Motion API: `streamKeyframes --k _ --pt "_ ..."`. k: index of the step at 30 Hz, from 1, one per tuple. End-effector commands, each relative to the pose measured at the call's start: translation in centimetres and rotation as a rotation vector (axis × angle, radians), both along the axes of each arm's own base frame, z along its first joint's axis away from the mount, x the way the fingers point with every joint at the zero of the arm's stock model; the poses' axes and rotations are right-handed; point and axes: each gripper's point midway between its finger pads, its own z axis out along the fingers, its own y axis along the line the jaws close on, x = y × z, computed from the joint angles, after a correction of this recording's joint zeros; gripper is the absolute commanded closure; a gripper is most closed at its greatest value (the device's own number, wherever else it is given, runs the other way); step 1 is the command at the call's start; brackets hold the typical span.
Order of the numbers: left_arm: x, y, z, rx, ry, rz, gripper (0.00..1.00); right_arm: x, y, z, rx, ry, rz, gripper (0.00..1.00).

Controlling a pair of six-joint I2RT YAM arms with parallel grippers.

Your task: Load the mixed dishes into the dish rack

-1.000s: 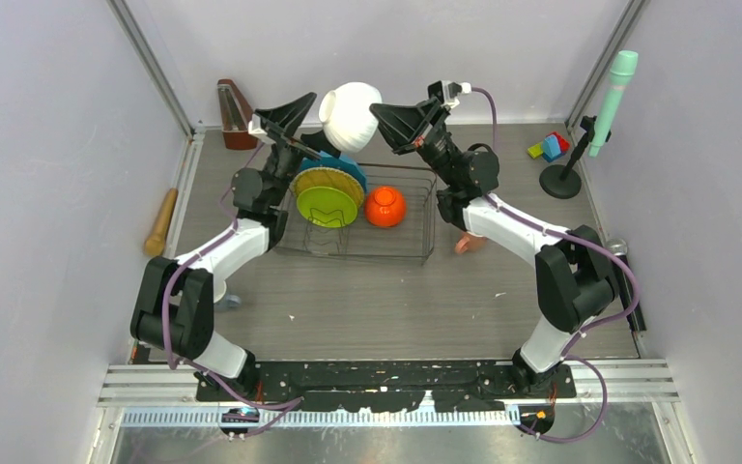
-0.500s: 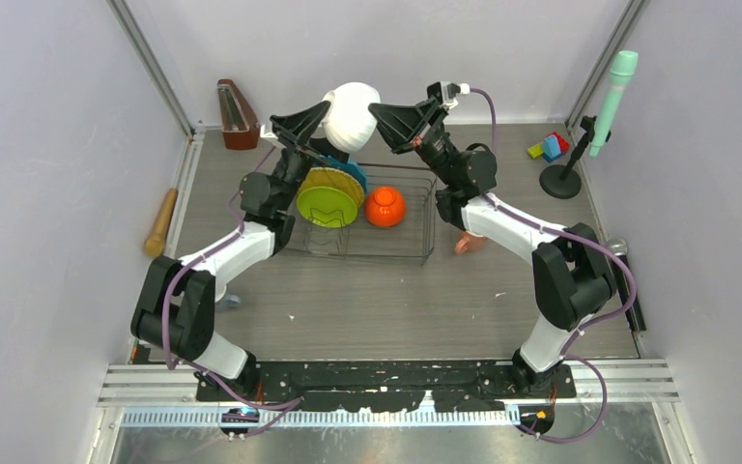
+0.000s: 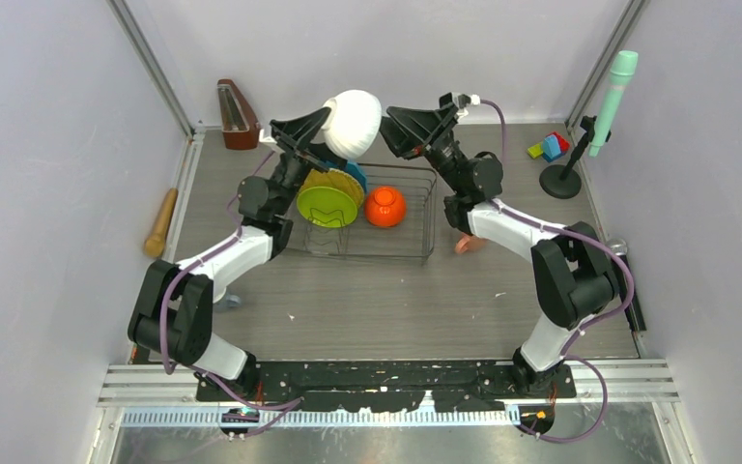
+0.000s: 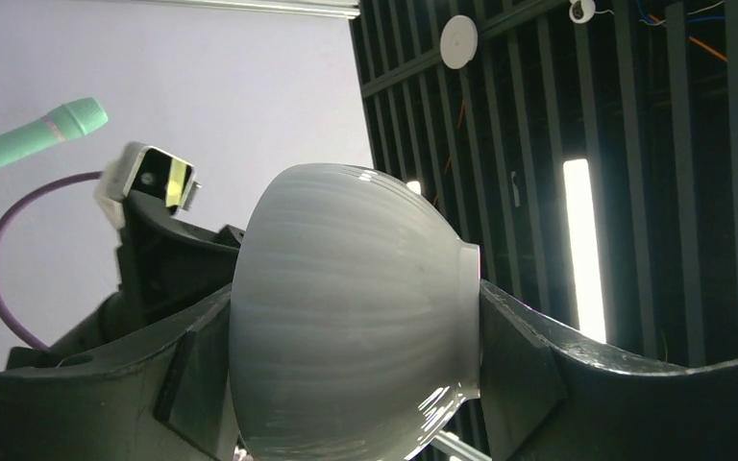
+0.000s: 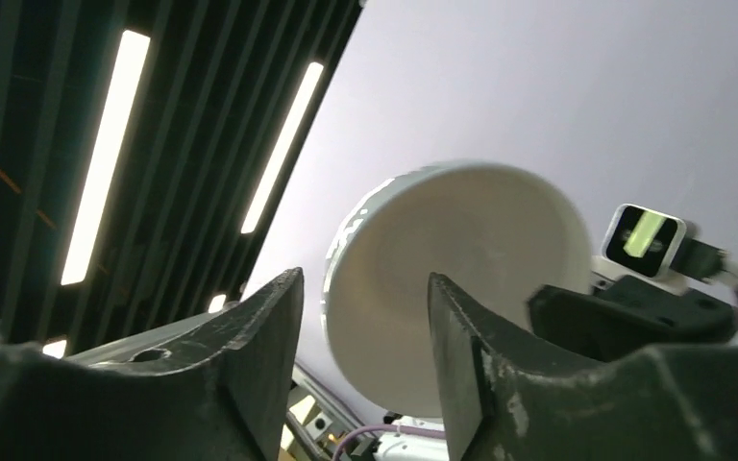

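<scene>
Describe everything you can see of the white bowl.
The white bowl is round, glossy and faintly ribbed outside, and looks ceramic. It is held in the air, tipped on its side, above the far side of the dish rack, clamped between the fingers of the left gripper. The open right gripper is close beside it; contact cannot be told.

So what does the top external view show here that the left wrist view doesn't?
Only top external: the dish rack with the lime green plate and orange bowl inside. Both: the left gripper with fingers against both sides of the white bowl, and the right gripper close by.
</scene>
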Motion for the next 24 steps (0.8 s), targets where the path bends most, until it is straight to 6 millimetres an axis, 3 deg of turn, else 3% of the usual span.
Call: streamKeyframes --k 1,8,11,17,18,19,20,22,23,24 --pt "-2.0 0.6 1.4 -0.065 -0.032 -0.081 1.0 -0.2 -2.3 -0.8 0.014 0.013 -0.032 0.39" --pt "-2.0 -0.5 -0.8 0.039 -0.03 -0.077 1.0 1.1 -3.7 -5.2 -0.152 0.137 -0.107 0.17" --pt "-2.1 -1.2 -2.1 0.12 -0.027 -0.071 1.0 1.4 -4.9 -6.8 -0.231 0.17 -0.167 0.02" --pt "-3.3 -2.5 -5.4 0.294 -0.051 -0.09 1.0 2.8 -5.9 -10.8 -0.362 0.363 -0.201 0.0" --pt "-3.4 -2.6 -5.8 0.319 -0.055 -0.082 1.0 3.0 -5.7 -12.3 -0.423 0.402 -0.201 0.0" --pt "-3.5 -2.6 -6.5 0.34 -0.046 -0.079 1.0 2.8 -5.7 -12.0 -0.452 0.403 -0.206 0.0" --pt "-3.6 -2.7 -6.9 0.365 -0.046 -0.074 1.0 2.9 -5.7 -14.2 -0.542 0.452 -0.216 0.0" --pt "-3.7 -3.1 -7.6 0.436 -0.056 -0.074 1.0 2.3 -6.0 -14.4 -0.634 0.444 -0.245 0.0" --pt "-3.8 -3.3 -7.9 0.477 -0.067 -0.076 1.0 2.1 -6.1 -15.5 -0.68 0.486 -0.242 0.0" --pt "-3.8 -3.6 -8.8 0.527 -0.053 -0.084 1.0 1.9 -6.3 -15.0 -0.716 0.455 -0.257 0.0"
